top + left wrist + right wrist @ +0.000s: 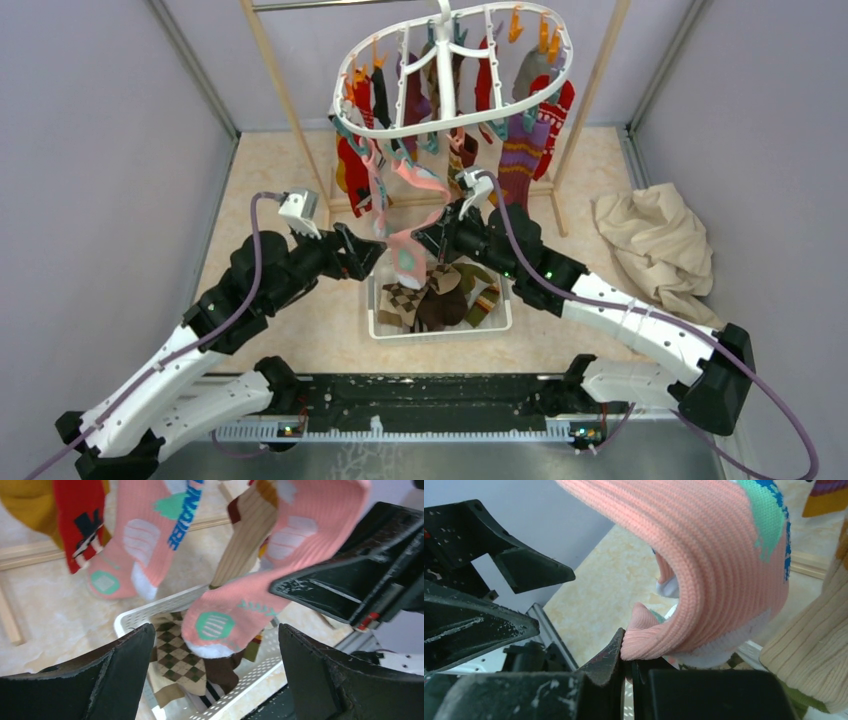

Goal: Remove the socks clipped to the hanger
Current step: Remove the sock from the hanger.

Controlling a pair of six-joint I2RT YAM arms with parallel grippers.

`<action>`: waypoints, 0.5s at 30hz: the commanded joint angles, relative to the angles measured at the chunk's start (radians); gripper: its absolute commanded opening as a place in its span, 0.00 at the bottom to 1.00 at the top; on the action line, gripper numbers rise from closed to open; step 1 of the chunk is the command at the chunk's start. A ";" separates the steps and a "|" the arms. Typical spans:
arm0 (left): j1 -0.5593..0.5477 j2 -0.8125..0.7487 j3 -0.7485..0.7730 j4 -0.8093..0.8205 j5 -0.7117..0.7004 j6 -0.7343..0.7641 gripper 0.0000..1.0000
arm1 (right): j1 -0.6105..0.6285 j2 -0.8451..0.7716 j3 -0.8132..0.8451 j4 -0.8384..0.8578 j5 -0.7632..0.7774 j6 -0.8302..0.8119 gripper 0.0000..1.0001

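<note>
**Pink sock under pull: fault conditions and position**

**Gripper state.** The right gripper [432, 232] is pressed together on a fold of the pink sock [407, 258]. The right wrist view shows the ribbed fabric nipped between the fingertips [618, 650], with only a narrow edge of the fold inside the jaws. The left gripper [362, 250] is spread wide and holds nothing.

**Possible faults.**
- Slip: the bite is shallow. A hard pull against a clip that does not release could draw the fabric out of the jaws.
- Frame drag: the hanger [443, 70] hangs freely from its hook. A sideways pull may swing or tilt the frame rather than free the sock, and set the other socks swaying.
- Snagging: a second pink sock [140, 540] and a red sock [80, 520] hang just beside the held one and could be caught by the moving arm.
- Arm contact: the two grippers are near each other above the basket [440, 331]. Any move toward the left needs care.

**Position of the sock.** The sock runs from the near-left rim of the hanger down and right to the right gripper, then folds back. Its toe [215, 625] dangles left of that gripper, between the left gripper's open fingers and above the far-left part of the basket. Whether the clip is biting the upper end cannot be told from these views.
</note>
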 commanded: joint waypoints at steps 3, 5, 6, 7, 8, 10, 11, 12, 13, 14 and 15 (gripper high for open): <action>0.000 -0.082 -0.107 0.121 0.164 0.017 0.99 | 0.008 -0.029 0.017 0.087 -0.117 0.070 0.03; 0.000 -0.096 -0.135 0.138 0.181 0.013 0.99 | 0.008 -0.027 0.018 0.099 -0.147 0.089 0.03; 0.000 -0.100 -0.148 0.143 0.184 0.010 0.99 | 0.008 -0.027 0.019 0.105 -0.162 0.099 0.03; -0.001 -0.101 -0.162 0.149 0.192 0.012 0.99 | 0.008 -0.025 0.019 0.111 -0.181 0.109 0.03; 0.000 -0.100 -0.171 0.153 0.192 0.013 0.99 | 0.008 -0.025 0.019 0.116 -0.194 0.116 0.03; 0.001 -0.102 -0.186 0.156 0.189 0.012 0.99 | 0.008 -0.023 0.022 0.121 -0.219 0.128 0.03; 0.001 -0.105 -0.195 0.164 0.188 0.013 0.99 | 0.008 -0.022 0.024 0.120 -0.231 0.132 0.03; 0.001 -0.112 -0.206 0.173 0.189 0.015 0.99 | 0.008 -0.023 0.026 0.120 -0.239 0.135 0.03; 0.000 -0.119 -0.215 0.182 0.194 0.018 0.99 | 0.008 -0.024 0.028 0.119 -0.244 0.139 0.03; 0.001 -0.127 -0.222 0.190 0.194 0.018 0.99 | 0.008 -0.026 0.029 0.119 -0.249 0.141 0.03; 0.001 -0.132 -0.225 0.190 0.193 0.016 0.99 | 0.008 -0.027 0.032 0.118 -0.254 0.143 0.03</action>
